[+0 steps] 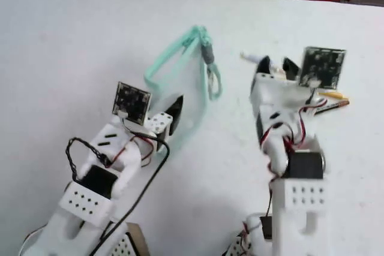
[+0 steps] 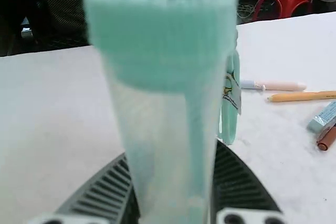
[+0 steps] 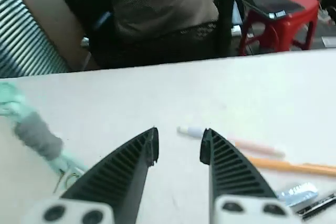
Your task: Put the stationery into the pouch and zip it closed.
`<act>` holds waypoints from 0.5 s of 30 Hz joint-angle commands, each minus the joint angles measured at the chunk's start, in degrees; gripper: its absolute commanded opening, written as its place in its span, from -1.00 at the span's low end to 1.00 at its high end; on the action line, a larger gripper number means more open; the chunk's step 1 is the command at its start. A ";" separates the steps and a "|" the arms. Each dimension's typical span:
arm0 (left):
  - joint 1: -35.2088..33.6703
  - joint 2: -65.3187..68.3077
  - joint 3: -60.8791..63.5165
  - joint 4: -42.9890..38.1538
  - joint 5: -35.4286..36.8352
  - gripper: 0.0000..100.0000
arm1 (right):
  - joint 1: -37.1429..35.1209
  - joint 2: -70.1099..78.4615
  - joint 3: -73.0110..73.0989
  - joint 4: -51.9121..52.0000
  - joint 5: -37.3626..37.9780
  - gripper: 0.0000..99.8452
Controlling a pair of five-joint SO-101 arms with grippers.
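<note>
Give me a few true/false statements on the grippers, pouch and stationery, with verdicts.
1. The left gripper is shut on the pouch. True.
2. The right gripper holds a pen. False: it is open and empty; the pink pen lies on the table just ahead of it.
3. The pencil lies on the table. True.
4. All stationery is in the pouch. False: pink pen, pencil and eraser lie on the table.

High camera: overhead, looking down on counter point(image 1: 60, 40). Wrist cameras: low, close, facing the far edge; both share the orange pencil point(image 2: 302, 96).
</note>
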 commanded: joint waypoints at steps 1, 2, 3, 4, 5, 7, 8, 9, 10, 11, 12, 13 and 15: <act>-0.48 -0.75 -0.26 -1.93 0.09 -0.68 | 1.36 6.90 4.13 -8.31 -1.93 -0.74; -0.48 -0.66 -0.26 -1.93 0.09 -0.68 | 1.36 9.27 5.89 -10.86 -1.93 -0.74; -0.48 -0.66 -0.26 -1.93 0.09 -0.68 | 1.36 11.65 7.38 -13.41 -1.93 -0.74; -0.48 -0.66 -0.26 -1.93 0.09 -0.68 | 1.36 14.11 8.79 -16.04 -1.93 -0.74; -0.48 -0.66 -0.26 -1.93 0.09 -0.68 | 1.36 16.57 9.85 -18.68 -1.93 -0.74; -0.40 -0.66 -0.26 -1.93 0.09 -0.68 | 0.92 21.76 10.81 -24.04 -1.93 -0.74; -0.31 -0.66 -0.26 -1.93 0.09 -0.68 | 0.48 24.40 10.81 -26.42 -1.93 -0.74; -0.22 -0.66 -0.26 -1.93 0.09 -0.68 | -0.04 26.68 10.73 -28.53 -1.93 -0.74; -0.22 -0.57 -0.26 -1.93 0.09 -0.68 | -0.40 28.70 10.73 -30.29 -1.93 -0.74; -0.13 -0.57 -0.26 -1.93 0.09 -0.68 | -0.92 30.46 10.46 -31.78 -1.85 -0.74; -0.13 -0.48 -0.26 -1.93 0.09 -0.68 | -1.19 31.78 9.85 -32.22 -1.58 -0.74; -0.13 -0.48 -0.26 -1.93 0.09 -0.68 | -1.27 32.57 9.05 -31.87 -0.44 -0.74; -0.22 -0.48 -0.26 -1.93 0.09 -0.68 | -1.36 33.19 8.00 -30.73 2.29 -0.74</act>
